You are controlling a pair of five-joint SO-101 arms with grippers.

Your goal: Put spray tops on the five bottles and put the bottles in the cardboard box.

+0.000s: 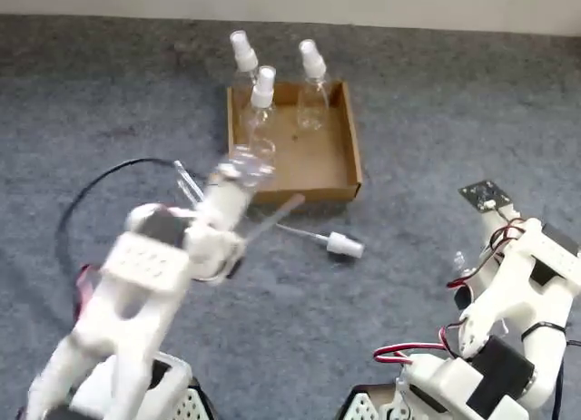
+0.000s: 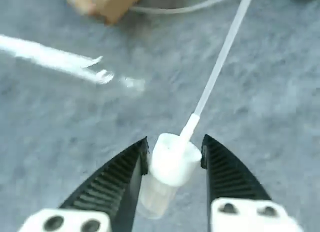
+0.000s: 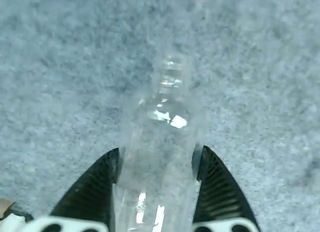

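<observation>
Left gripper (image 2: 175, 141) clamps spray top (image 2: 172, 162). Right gripper (image 3: 159, 151), at 4 o'clock, clamps uncapped bottle (image 3: 162, 122). Cardboard box (image 1: 349, 157) at 12 o'clock, three capped bottles (image 1: 311, 84) there. Loose spray top (image 1: 345, 246) at box's 5 o'clock.

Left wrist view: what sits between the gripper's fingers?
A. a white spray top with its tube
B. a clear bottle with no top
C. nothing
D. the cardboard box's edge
A: the left gripper is shut on a white spray top, its thin tube sticking out ahead.
</observation>
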